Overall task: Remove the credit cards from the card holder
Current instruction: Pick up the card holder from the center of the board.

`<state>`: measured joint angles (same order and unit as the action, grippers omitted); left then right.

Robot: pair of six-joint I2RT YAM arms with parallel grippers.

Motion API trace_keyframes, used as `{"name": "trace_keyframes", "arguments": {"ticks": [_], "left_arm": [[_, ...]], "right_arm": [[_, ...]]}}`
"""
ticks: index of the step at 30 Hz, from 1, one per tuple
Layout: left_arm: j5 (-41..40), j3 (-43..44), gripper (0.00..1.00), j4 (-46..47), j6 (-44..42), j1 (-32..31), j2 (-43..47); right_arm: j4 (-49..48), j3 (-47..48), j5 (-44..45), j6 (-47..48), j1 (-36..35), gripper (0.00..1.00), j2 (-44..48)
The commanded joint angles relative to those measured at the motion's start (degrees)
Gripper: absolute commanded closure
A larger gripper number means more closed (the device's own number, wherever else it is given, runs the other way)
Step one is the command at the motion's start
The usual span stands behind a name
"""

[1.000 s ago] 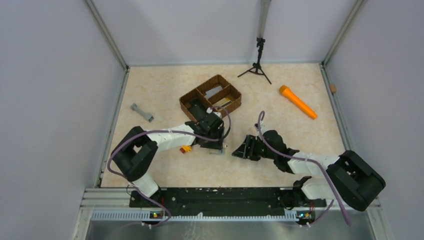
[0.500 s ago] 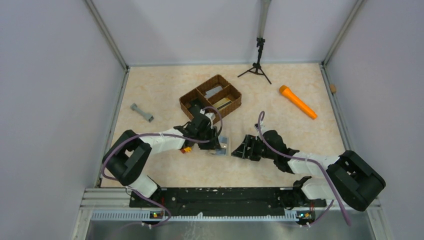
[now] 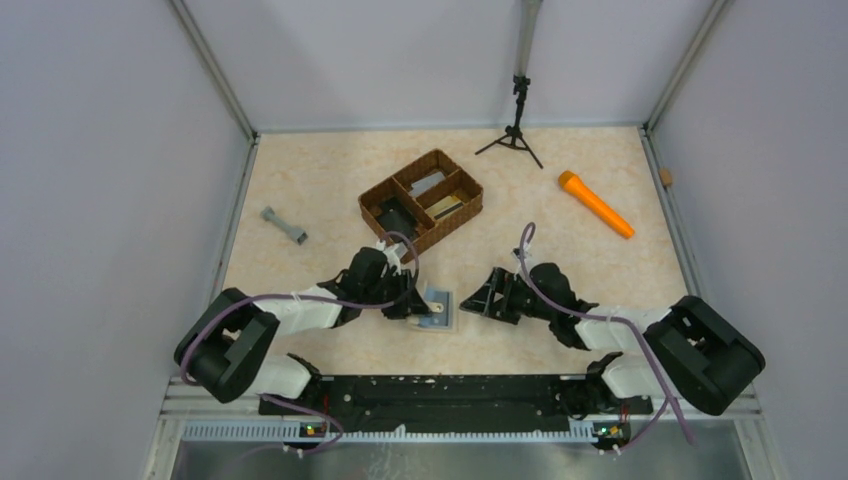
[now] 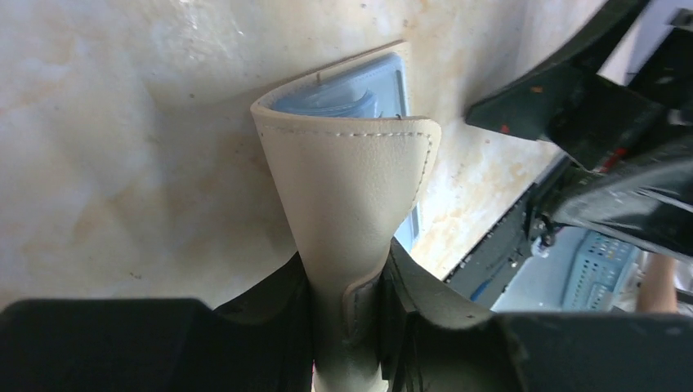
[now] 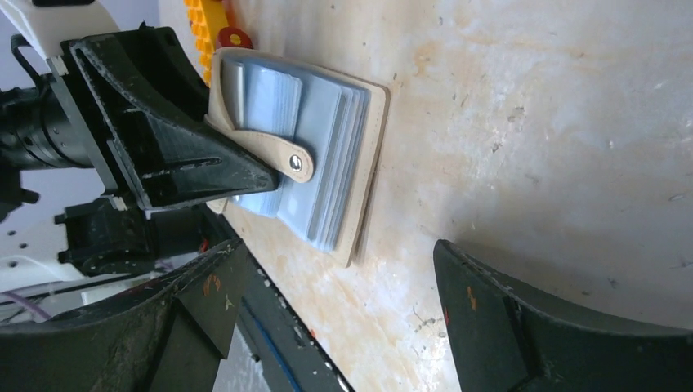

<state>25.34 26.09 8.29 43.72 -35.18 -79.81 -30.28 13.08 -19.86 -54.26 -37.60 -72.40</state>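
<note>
The card holder (image 3: 438, 311) lies on the table near the front edge, cream outside and pale blue inside. Its cream flap (image 4: 351, 180) is lifted and pinched between the jaws of my left gripper (image 4: 347, 286), which is shut on it. The studded tab (image 5: 292, 162) rests against a left fingertip. My right gripper (image 5: 339, 265) hovers just right of the holder, open, with nothing between its fingers. No card shows in the blue pockets (image 5: 327, 139). A tan credit card (image 3: 447, 207) and a greyish one (image 3: 430, 184) lie in the wicker tray.
The brown wicker divided tray (image 3: 470, 186) stands behind the holder, with a black block (image 3: 395, 213) in one compartment. An orange cylinder (image 3: 595, 204) lies back right, a grey piece (image 3: 284, 225) back left, a small tripod (image 3: 516, 130) at the rear. A yellow toy (image 5: 208, 33) sits beside the left gripper.
My left arm has drawn back toward the near edge, bringing the card holder with it, and its jaws have closed on the flap. The right gripper has opened wider.
</note>
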Motion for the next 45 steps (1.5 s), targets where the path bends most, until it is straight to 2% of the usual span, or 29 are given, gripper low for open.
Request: {"name": "trace_keyframes", "arguments": {"ticks": [1, 5, 11, 16, 23, 28, 33, 35, 37, 39, 42, 45], "left_arm": [[4.7, -3.3, 1.00, 13.4, 4.1, 0.7, 5.4], [5.1, -5.6, 1.00, 18.0, 6.5, 1.0, 8.8], [5.2, -7.5, 1.00, 22.5, 8.8, 1.4, 11.3], [5.5, -10.3, 1.00, 30.6, 13.3, 2.5, 13.2], [5.8, -12.1, 1.00, 40.6, 19.5, 2.9, 17.9], [7.3, -10.9, 1.00, 41.7, 23.0, 3.0, 20.7], [8.4, -10.1, 1.00, 42.3, 24.8, 3.0, 22.0], [8.9, -10.1, 1.00, 43.4, 25.5, 2.9, 22.1], [9.9, -10.4, 1.00, 46.7, 26.9, 2.8, 21.4], [12.0, -10.6, 1.00, 51.6, 29.0, 2.9, 19.6], [13.7, -11.2, 1.00, 61.0, 32.9, 2.8, 16.9], [14.9, -11.0, 1.00, 64.9, 34.9, 2.6, 14.3]], "right_arm": [[-15.0, -2.4, -5.8, -5.2, 1.0, 0.14, -3.2], [-20.8, -3.1, -8.5, -7.0, 1.1, 0.15, -6.0], [-22.4, -3.5, -9.5, -7.9, 1.0, 0.15, -7.7], [-21.8, -3.6, -9.5, -8.2, 1.0, 0.10, -6.8], [-22.7, -3.4, -9.8, -11.1, 1.0, 0.03, -2.8], [-26.7, -3.2, -10.8, -16.9, 1.0, 0.03, 1.7], [-22.2, -0.8, -9.4, -16.8, 1.0, 0.03, 10.3], [-17.5, 1.0, -8.7, -14.9, 1.1, 0.06, 12.8], [-13.9, 2.3, -8.2, -13.6, 1.0, 0.14, 14.2], [-13.8, 2.7, -8.2, -13.9, 1.0, 0.20, 14.5], [-13.4, 3.7, -9.1, -14.1, 1.1, 0.23, 13.9], [-15.7, 3.6, -9.5, -15.3, 1.0, 0.29, 13.6]]}}
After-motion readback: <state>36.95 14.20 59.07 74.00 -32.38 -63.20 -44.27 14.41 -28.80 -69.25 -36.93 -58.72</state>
